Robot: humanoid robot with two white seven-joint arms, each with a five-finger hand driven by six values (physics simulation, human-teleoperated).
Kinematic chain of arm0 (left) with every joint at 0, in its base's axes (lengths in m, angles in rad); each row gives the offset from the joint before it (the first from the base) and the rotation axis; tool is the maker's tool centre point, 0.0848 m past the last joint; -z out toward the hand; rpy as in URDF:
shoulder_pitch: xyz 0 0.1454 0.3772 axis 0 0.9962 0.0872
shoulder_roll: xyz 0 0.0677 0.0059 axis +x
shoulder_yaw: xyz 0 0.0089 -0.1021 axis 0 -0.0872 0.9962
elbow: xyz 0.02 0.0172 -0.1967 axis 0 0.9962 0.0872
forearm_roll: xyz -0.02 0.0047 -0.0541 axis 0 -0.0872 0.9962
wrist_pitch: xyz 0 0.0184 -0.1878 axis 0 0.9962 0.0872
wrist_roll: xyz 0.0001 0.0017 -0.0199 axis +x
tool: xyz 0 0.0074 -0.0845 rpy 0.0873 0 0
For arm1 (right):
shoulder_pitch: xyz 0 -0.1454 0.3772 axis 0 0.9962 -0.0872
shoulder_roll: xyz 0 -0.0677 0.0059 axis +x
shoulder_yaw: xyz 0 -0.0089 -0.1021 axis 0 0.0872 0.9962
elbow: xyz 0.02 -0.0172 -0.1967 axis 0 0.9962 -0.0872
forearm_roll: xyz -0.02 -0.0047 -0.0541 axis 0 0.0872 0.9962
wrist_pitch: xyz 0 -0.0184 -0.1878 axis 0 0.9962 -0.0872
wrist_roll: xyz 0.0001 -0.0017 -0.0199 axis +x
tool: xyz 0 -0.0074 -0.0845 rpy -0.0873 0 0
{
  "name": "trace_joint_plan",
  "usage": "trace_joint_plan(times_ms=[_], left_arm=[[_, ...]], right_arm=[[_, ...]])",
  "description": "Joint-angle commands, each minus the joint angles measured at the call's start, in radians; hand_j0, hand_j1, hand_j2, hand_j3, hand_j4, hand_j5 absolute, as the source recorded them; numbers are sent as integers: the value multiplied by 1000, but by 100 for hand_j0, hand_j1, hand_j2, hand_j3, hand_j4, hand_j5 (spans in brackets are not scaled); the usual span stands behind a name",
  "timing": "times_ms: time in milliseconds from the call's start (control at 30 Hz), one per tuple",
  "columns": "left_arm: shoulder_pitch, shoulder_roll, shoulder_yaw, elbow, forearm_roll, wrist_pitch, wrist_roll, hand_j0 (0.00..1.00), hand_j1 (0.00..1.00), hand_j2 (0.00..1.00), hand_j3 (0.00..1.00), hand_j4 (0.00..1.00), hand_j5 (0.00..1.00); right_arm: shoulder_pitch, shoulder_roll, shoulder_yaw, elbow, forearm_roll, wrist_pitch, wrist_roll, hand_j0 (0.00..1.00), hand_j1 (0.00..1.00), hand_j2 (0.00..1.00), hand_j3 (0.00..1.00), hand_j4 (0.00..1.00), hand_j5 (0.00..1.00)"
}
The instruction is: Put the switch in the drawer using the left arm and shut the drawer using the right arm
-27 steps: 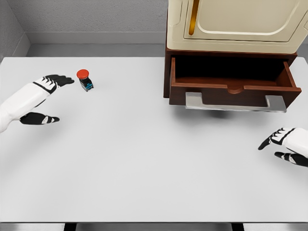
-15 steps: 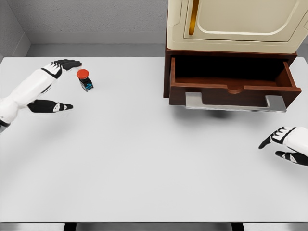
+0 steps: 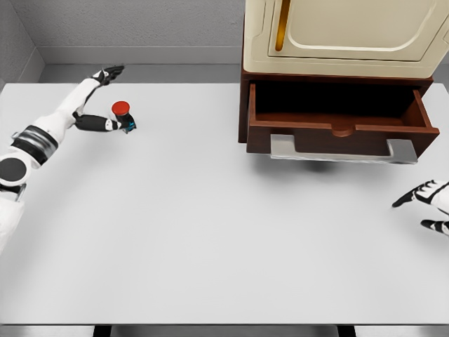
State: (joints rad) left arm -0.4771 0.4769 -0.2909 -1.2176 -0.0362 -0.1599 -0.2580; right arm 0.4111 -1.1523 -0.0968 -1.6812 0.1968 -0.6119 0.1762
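- While the right robot hand (image 3: 429,205) sits idle at the near right edge of the bench (image 3: 210,232), fingers loose and holding nothing, all the work is on the left side.
- Step in hand, as I read it: the grasp on the switch (image 3: 123,117). Not picked up yet; it sits on the bench, far left, well apart from the drawer (image 3: 337,119).
- Left robot hand (image 3: 99,98) is at the switch, open wide: thumb low and touching or just beside the switch body, other fingers splayed high beyond it, toward the back edge. Nothing gripped.
- Switch has a red button on top and a dark body with a blue patch. It's small, so the grip will be a pinch, not a wrap.
- Next move calls for: bring the upper fingers down onto the far side of the switch, close against the thumb, lift, then carry right across the bench.
- Drawer is pulled fully out under the cream cabinet (image 3: 344,35); inside looks dark, and I can't tell its contents.
- Metal handle (image 3: 342,149) on the drawer front faces the right robot hand; the closing push comes after the drop.
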Motion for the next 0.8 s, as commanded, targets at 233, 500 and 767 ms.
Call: trace_joint_plan(times_ms=[233,500,767], left_arm=[[-54,-77,7,187,78,19,0,95,95,95,95,95,95],[-87,-118,36,306,73,17,3,94,94,94,94,94,94],[-129,-147,30,383,59,14,6,94,94,94,94,94,94]], right_arm=[[0,-24,-6,-78,-5,1,2,72,72,72,72,72,72],[0,-29,-38,-84,4,1,2,72,72,72,72,72,72],[3,-24,-31,-86,3,1,3,74,74,74,74,74,74]])
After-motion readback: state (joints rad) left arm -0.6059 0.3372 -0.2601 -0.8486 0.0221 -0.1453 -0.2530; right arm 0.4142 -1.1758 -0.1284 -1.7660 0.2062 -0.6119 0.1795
